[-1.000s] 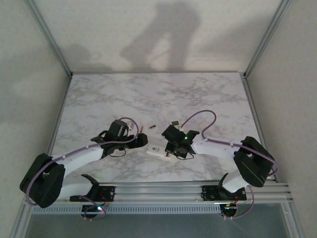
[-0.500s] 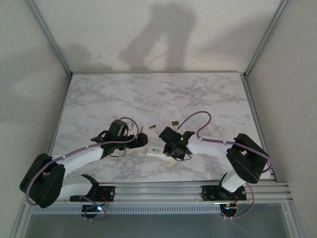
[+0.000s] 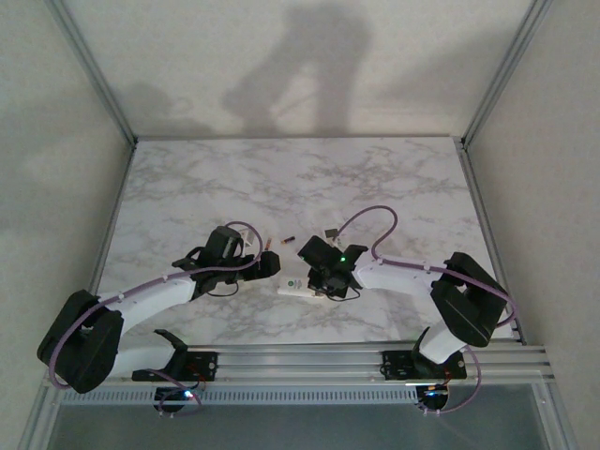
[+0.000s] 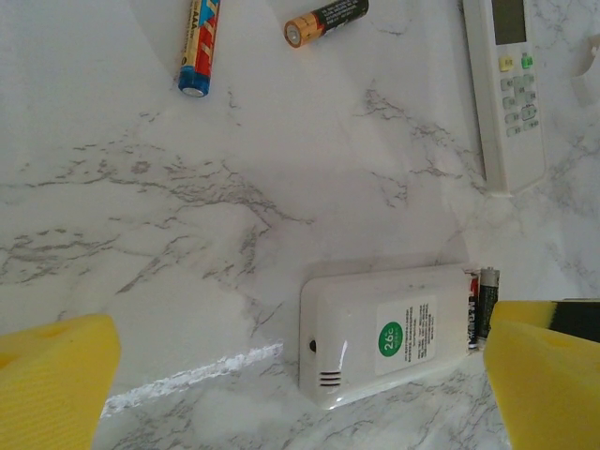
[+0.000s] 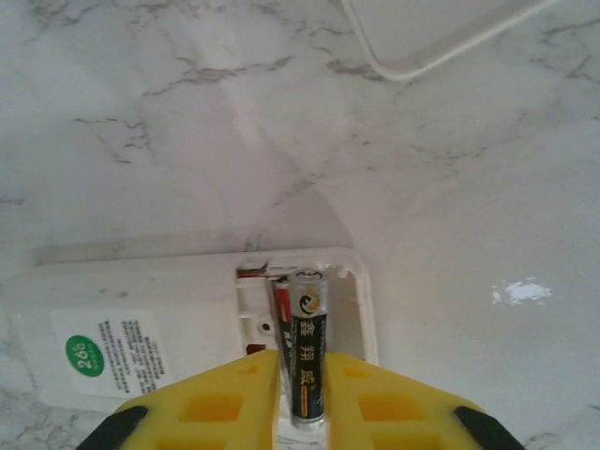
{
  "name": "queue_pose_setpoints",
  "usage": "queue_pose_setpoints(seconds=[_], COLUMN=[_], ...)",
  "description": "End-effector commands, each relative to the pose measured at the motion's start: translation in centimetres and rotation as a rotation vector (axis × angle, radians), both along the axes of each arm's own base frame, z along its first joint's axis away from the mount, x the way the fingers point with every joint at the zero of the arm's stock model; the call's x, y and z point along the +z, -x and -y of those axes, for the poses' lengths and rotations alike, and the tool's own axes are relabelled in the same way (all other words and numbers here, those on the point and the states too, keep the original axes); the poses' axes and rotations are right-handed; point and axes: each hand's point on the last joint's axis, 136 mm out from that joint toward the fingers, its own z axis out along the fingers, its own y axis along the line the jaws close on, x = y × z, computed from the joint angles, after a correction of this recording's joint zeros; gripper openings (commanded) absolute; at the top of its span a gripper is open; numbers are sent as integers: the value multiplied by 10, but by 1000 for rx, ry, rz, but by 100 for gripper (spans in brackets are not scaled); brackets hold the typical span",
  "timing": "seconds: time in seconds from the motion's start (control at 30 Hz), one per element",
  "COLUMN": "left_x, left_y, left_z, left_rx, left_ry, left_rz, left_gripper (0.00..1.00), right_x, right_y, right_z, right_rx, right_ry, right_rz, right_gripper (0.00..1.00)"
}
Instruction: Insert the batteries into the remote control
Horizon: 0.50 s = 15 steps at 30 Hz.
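My right claw (image 5: 303, 366) straddles a battery (image 5: 307, 337) lying in the recess (image 5: 352, 286) of the remote (image 5: 141, 314), which lies back-up just ahead. The battery's long axis runs straight away from that claw. Whether I'm pinching or merely flanking it, I can't tell. My left claw (image 4: 300, 375) gapes wide, farther off.

Remote control (image 4: 375, 337) lies face down on tabletop (image 3: 281, 178), with left gripper (image 3: 269, 265) just left of it and right gripper (image 5: 303, 370) at its right end. 2 batteries sit in the recess at that end, 1 of them between the right gripper's fingers. 2 loose batteries (image 4: 200, 47) lie behind the remote control, apart from each other. Second handset (image 4: 511, 94) lies face up, right of them.
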Motion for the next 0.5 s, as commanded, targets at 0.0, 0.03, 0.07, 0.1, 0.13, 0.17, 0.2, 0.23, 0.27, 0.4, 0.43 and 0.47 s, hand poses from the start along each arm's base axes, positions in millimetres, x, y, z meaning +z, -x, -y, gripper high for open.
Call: queue_pose_setpoints(seconds=[0.0, 0.03, 0.07, 0.1, 0.13, 0.17, 0.2, 0.23, 0.27, 0.4, 0.43, 0.47], left_x=[5, 5, 5, 6, 6, 5, 6, 5, 5, 4, 4, 4], left_y=[-3, -3, -3, -3, -3, -3, -3, -3, -3, -2, -2, -2], left_z=[5, 5, 5, 5, 5, 5, 5, 5, 5, 5, 5, 5], left_rx=[-7, -7, -7, -6, -8, -8, -7, -6, -7, -8, -9, -9], left_ry=[15, 15, 16, 16, 16, 15, 14, 13, 14, 13, 13, 13], left_rz=[14, 13, 13, 14, 15, 14, 15, 14, 15, 13, 12, 11], left_gripper=[99, 99, 99, 99, 99, 99, 99, 99, 99, 99, 99, 99], right_x=[6, 5, 5, 4, 2, 2, 1, -1, -2, -4, -4, -3], right_y=[2, 1, 1, 1, 1, 1, 1, 1, 1, -1, -1, -2], right_z=[7, 8, 9, 11, 11, 11, 12, 12, 13, 13, 13, 12], right_rx=[35, 38, 41, 41, 44, 46, 48, 49, 50, 57, 59, 63], right_ry=[57, 65, 74, 86, 92, 95, 99, 104, 111, 122, 121, 119], right_rz=[17, 20, 20, 20, 17, 16, 16, 16, 14, 21, 25, 29], right_gripper=[21, 21, 21, 21, 21, 21, 21, 21, 21, 20, 18, 18])
